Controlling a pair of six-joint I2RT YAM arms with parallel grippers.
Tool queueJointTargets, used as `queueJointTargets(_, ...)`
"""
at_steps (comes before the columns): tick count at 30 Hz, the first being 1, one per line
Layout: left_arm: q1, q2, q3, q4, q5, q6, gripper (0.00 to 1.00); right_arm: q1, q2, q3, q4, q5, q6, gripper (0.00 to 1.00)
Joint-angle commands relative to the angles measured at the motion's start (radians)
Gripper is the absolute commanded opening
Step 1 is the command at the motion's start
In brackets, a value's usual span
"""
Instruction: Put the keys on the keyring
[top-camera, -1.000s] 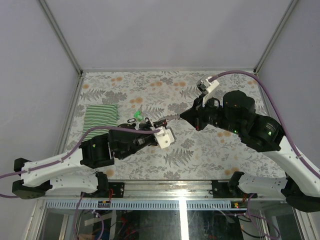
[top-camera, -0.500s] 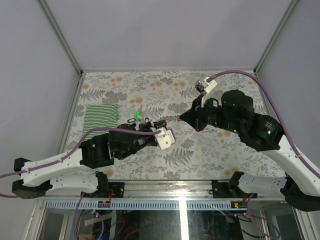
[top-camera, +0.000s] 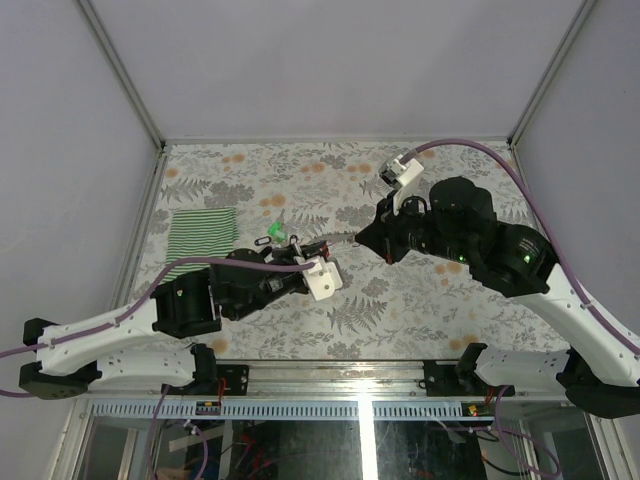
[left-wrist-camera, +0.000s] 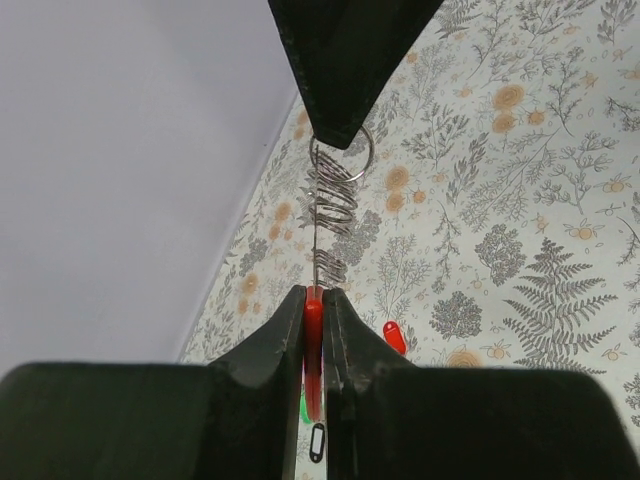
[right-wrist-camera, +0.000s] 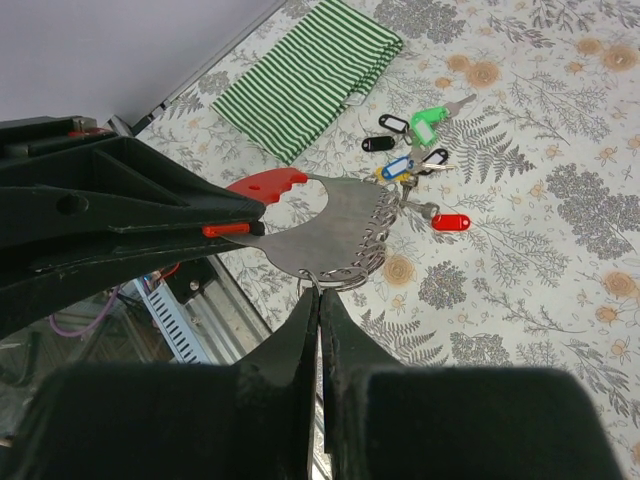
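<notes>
The right gripper (right-wrist-camera: 318, 298) is pinched shut on a thin silvery wire keyring (left-wrist-camera: 345, 182), holding it in the air well to the right of the green-and-white striped cloth (top-camera: 200, 235). The left gripper (left-wrist-camera: 313, 298) is clamped on the red plastic grip of a flat silvery metal plate (right-wrist-camera: 335, 225) with a scalloped edge. The plate's far end meets the keyring right at the right gripper's tips. The plate probably serves as a wedge to pry the ring's coils apart, each arm steadying one part so a gap can open. The keys (right-wrist-camera: 410, 165), tiny silvery ones with green, black, blue and red plastic tags, lie in a loose cluster on the floral-patterned surface (top-camera: 300, 170), near the cloth's right side. None can be seen on the keyring, so threading seems not yet begun.
</notes>
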Motion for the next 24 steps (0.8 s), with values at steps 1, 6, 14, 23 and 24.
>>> queueJointTargets(1, -0.011, -0.029, -0.005, 0.056, 0.040, 0.017, 0.00, -0.005, -0.023, 0.014, 0.038, 0.081, 0.019, 0.00)
queueJointTargets(6, -0.013, -0.024, -0.014, 0.052, 0.055, 0.014, 0.00, -0.005, -0.039, 0.001, 0.082, 0.107, 0.043, 0.00)
queueJointTargets(14, -0.017, -0.013, -0.011, 0.049, 0.063, 0.010, 0.00, -0.004, -0.061, -0.049, 0.172, 0.105, 0.088, 0.00)
queueJointTargets(23, -0.018, 0.003, -0.014, 0.070, 0.032, -0.052, 0.00, -0.005, -0.159, -0.230, 0.427, 0.079, 0.161, 0.00)
queueJointTargets(24, -0.019, 0.004, -0.015, 0.076, 0.029, -0.057, 0.00, -0.004, -0.171, -0.257, 0.459, 0.078, 0.168, 0.00)
